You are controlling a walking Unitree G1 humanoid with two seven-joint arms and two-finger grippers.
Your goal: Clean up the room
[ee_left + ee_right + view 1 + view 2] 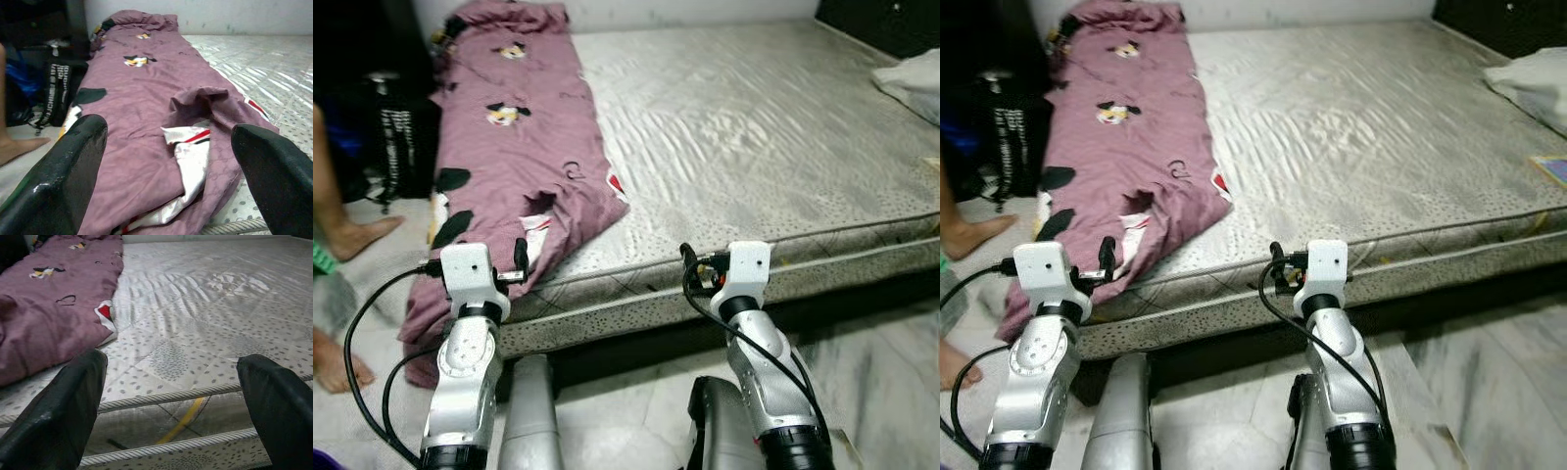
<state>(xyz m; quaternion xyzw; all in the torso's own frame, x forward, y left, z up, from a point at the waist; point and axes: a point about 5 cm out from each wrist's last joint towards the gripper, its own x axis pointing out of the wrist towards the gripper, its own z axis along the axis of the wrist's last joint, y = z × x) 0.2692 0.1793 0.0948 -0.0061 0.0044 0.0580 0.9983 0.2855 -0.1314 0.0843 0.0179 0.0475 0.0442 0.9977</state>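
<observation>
A mauve blanket (524, 127) with cartoon prints lies along the left side of the grey patterned mattress (754, 137). Its near end is bunched, shows a white and red lining (188, 147), and hangs over the mattress's front left corner toward the floor. My left gripper (168, 161) is open, held low just in front of that bunched end without touching it. My right gripper (171, 401) is also open, facing the mattress's corded front edge (161, 399) to the right of the blanket, with nothing between its fingers.
A person's bare feet (357, 235) stand on the floor at the left, next to a black bag (401, 137). A white pillow (913, 83) lies at the mattress's far right. Pale marble floor (891, 382) runs in front of the bed.
</observation>
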